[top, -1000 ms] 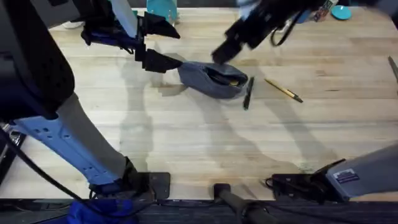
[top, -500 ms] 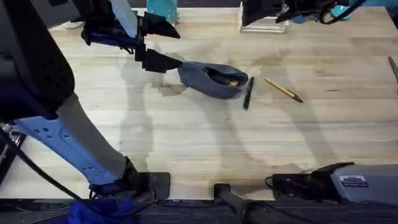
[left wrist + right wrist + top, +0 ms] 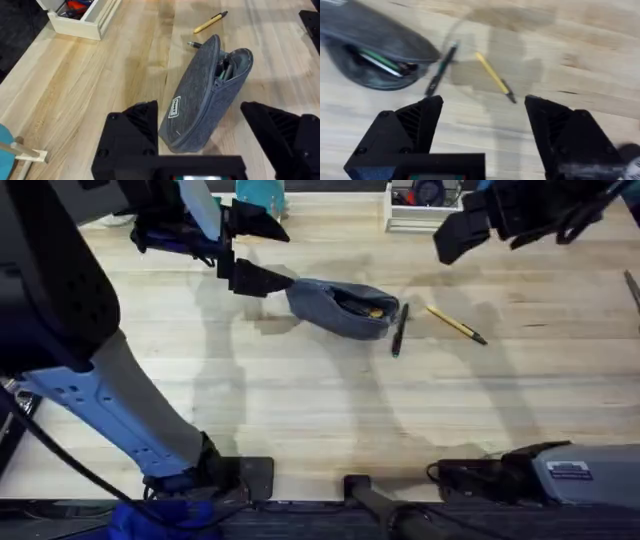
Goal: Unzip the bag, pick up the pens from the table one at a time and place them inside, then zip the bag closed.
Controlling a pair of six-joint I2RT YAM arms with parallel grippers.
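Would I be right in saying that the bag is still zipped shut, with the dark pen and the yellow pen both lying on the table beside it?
Not quite: the bag is already unzipped, its mouth gaping with items visible inside, as the left wrist view shows. The rest holds: the dark pen and the yellow pen both lie on the table beside it.

We hold our left gripper [image 3: 262, 252] raised at about ten o'clock with its fingers [image 3: 134, 131] spread wide, while our right gripper [image 3: 452, 238] hangs raised at about one o'clock, fingers [image 3: 415, 127] likewise parted.
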